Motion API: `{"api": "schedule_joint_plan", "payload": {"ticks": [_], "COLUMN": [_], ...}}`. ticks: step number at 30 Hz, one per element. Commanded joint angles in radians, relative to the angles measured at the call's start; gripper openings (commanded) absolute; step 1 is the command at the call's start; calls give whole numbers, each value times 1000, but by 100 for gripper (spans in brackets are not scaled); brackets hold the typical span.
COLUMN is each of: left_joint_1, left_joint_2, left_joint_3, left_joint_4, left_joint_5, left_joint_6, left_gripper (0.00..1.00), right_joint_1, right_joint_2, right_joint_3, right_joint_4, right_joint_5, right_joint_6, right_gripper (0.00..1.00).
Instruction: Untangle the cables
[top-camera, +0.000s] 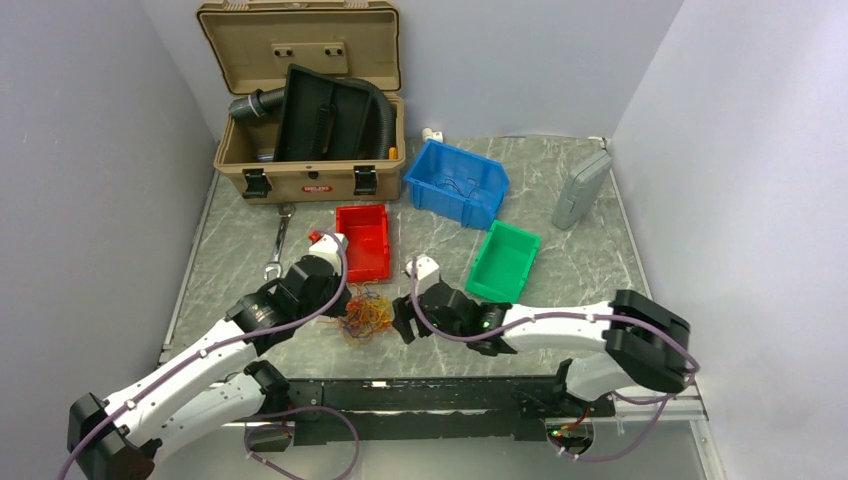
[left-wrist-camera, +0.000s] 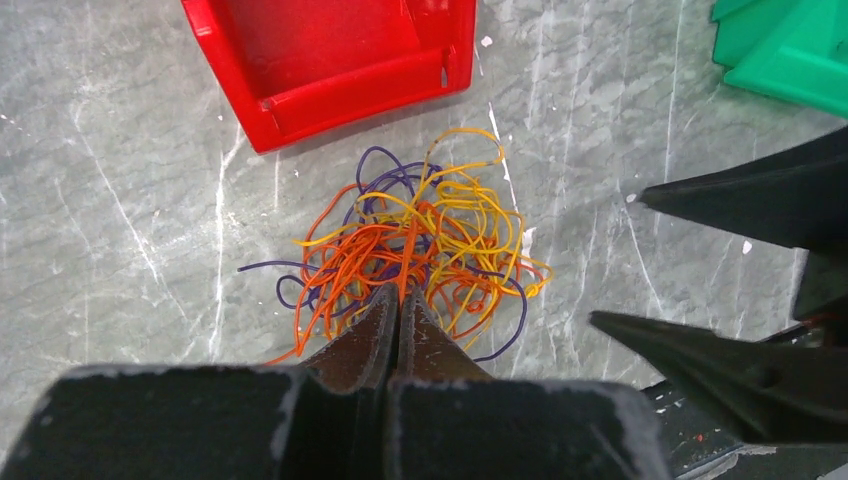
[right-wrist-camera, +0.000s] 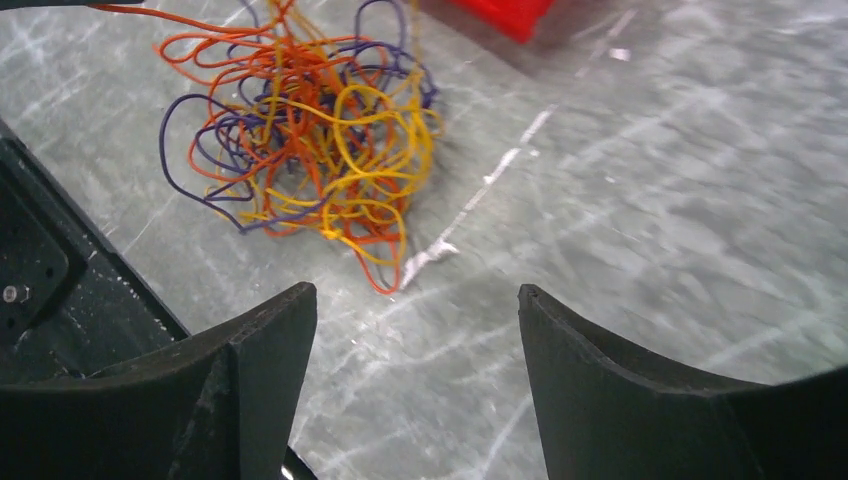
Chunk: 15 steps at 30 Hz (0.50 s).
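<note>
Black mounting rail (top-camera: 420, 395) at the near edge of the marbled grey surface (top-camera: 590, 260) carries the two white arms that I operate. Both reach inward toward the middle.

Left hand (left-wrist-camera: 398, 295): fingers pressed together, tips at the near edge of the cables (left-wrist-camera: 420, 235). Orange strands run right into the closed tips, so I read this as a pinch on the bundle. In the right wrist view one orange strand leaves the heap in a straight line toward the upper left corner.

Right hand (right-wrist-camera: 415, 292): fingers spread wide, nothing between them, just to the right of the heap and apart from it.

Cables: one loose knot of orange, yellow and purple strands lying on the surface between the two hands, just in front of the red bin (top-camera: 362, 245).

Beyond the hands: the red bin, its inside bare in the left wrist view. To its right a green bin (top-camera: 503, 262), to its left a wrench (top-camera: 278, 240) lying flat.

Further back: a blue bin (top-camera: 440, 195) and, toward the right wall, a grey case (top-camera: 581, 190).

Far left corner: a tan toolbox (top-camera: 300, 180), lid open, holding a black tray (top-camera: 320, 115) and a black corrugated hose (top-camera: 384, 110).
</note>
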<state>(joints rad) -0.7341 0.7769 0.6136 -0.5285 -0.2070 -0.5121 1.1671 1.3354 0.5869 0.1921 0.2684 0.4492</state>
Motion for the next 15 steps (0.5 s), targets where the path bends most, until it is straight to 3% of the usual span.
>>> {"api": "schedule_joint_plan", "payload": {"ticks": [1,15], "left_joint_1": [4,5], "left_joint_2": [13,5], "left_joint_3": [47,57], "left_joint_4": [17,-2], "left_joint_5": [32,27], "left_joint_6": [20,30], "left_gripper": [0,0], "right_joint_1": [6,5], "right_joint_2": [134,306], "right_joint_3": [132,230], "right_joint_4": [68,149], "right_joint_5": [-119,-32], "right_joint_6": [-57,11], "right_gripper": [76,68]}}
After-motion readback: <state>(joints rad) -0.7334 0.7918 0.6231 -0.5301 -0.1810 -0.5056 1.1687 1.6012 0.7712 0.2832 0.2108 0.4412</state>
